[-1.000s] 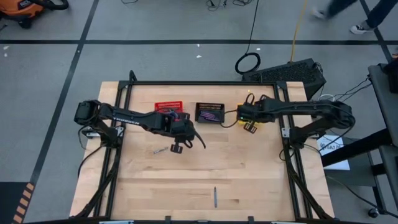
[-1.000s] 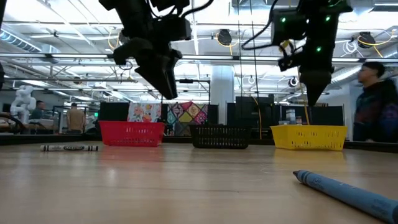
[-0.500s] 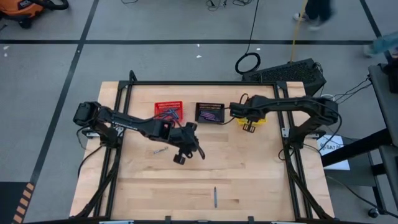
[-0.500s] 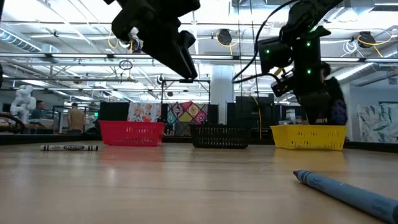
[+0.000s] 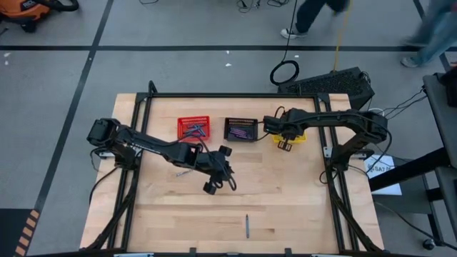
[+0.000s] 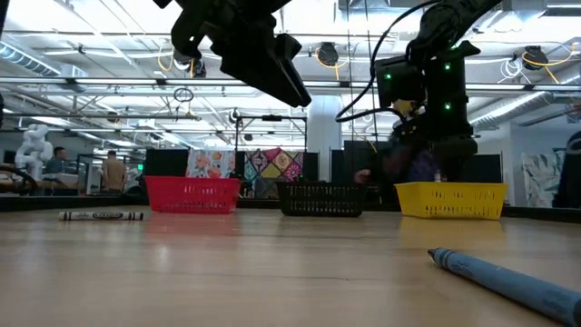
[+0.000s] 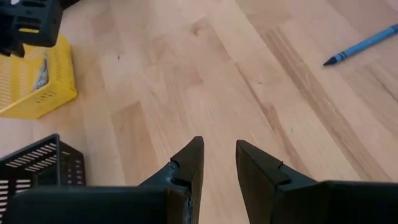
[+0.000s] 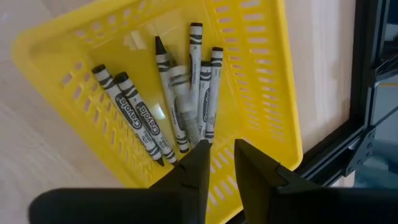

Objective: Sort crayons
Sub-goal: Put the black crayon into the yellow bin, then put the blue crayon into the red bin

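1. Crayons are nearly all sorted: grey ones lie in the yellow basket (image 8: 261,81), purple ones in the black basket (image 5: 241,129), blue ones in the red basket (image 5: 193,128). Two remain loose on the table (image 5: 285,207): a blue crayon (image 5: 247,225) near the front edge and a grey crayon (image 5: 183,173) just beside the left arm.
2. The right gripper (image 8: 217,163) hangs over the yellow basket with its fingers a small gap apart and nothing between them; a blurred grey stick below looks just dropped. Judged best: lift straight up before swinging away, so the fingers do not catch the basket wall.
3. The left gripper (image 7: 217,163) hovers above bare wood near the table's middle, fingers slightly spread and empty, facing the blue crayon.
4. For that pick, I would turn the wrist so the fingers cross the stick, not run along it.
5. Come down over its middle; a round crayon may roll if nudged from one side.
6. Close gently, then carry it to the red basket.
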`<state>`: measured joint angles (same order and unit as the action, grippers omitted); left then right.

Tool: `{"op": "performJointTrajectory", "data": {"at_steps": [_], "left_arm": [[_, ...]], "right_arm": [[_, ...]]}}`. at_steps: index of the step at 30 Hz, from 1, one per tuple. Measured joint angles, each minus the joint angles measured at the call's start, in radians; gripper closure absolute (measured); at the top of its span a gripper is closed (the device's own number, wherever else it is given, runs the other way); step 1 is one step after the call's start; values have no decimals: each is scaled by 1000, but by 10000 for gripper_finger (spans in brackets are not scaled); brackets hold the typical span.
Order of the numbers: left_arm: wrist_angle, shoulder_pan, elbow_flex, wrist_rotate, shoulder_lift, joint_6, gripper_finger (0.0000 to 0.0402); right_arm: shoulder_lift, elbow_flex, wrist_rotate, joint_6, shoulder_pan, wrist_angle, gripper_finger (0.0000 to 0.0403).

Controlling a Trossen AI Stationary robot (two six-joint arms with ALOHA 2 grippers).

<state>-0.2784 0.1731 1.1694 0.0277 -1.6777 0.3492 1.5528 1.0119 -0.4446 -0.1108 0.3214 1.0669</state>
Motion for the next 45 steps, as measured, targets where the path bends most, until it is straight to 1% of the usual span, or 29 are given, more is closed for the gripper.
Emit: {"op": "performJointTrajectory", "data": {"at_steps": [6, 10, 13, 18, 21, 24, 27, 32, 36, 41, 45], "left_arm": [[3, 0, 0, 12, -1, -1, 309], [-17, 1, 0, 90, 2, -4, 309], [-50, 1, 0, 164, 7, -46, 309], [-188, -2, 0, 224, 39, -83, 309], [-290, -3, 0, 251, 68, -128, 309], [-424, -3, 0, 267, 106, -187, 309], [-517, -5, 0, 270, 140, -249, 309], [-651, -10, -8, 297, 193, -346, 309], [-701, -11, -28, 322, 240, -396, 309], [-708, -12, -65, 322, 276, -450, 309], [-717, -12, -85, 322, 273, -498, 309]], "right_arm": [[0, 0, -11, -9, 0, 1, 314], [0, 3, -80, -31, -3, 46, 296], [0, 27, -80, -42, -4, 109, 288], [0, 109, -79, -131, -25, 220, 284], [0, 172, -76, -244, -47, 289, 286], [-1, 234, -3, -400, -71, 374, 286], [-12, 262, 72, -532, -106, 413, 286], [-33, 257, 145, -617, -196, 411, 286], [-35, 255, 170, -736, -268, 402, 286], [-35, 255, 243, -892, -348, 389, 286], [-35, 254, 269, -949, -400, 359, 287]]}}
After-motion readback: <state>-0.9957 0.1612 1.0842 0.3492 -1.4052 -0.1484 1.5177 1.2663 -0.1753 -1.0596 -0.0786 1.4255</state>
